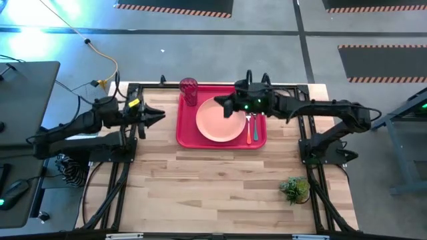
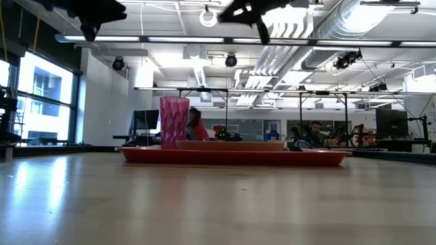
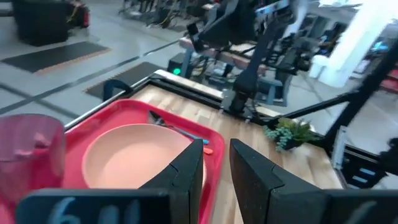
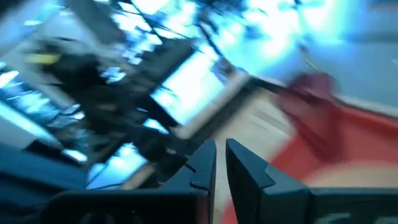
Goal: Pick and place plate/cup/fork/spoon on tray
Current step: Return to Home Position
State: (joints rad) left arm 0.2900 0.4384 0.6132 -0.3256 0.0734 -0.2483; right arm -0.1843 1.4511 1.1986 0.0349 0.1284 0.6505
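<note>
The tray (image 1: 183,137) lies on the far half of the wooden table (image 1: 220,180), between the two arms. The plate (image 1: 219,121) sits flat inside the tray and fills most of its middle. The cup (image 1: 189,90) stands upright in the tray's far-left corner, just beside the plate's rim. The fork (image 1: 250,135) and the spoon (image 3: 185,132) lie side by side in the strip of tray to the right of the plate — fork on the left, spoon on the right, handles toward the near edge. The right gripper (image 1: 224,109) hovers above the far-right part of the plate, raised clear of the tableware. Its fingers are drawn close together with only a narrow slit between them, and they hold nothing. The left gripper (image 1: 162,115) hangs in the air just left of the tray's left rim, pointing toward it. Its fingers are likewise nearly together and empty. A small potted plant (image 1: 293,189) stands on the near-right part of the table, well apart from the tray.
</note>
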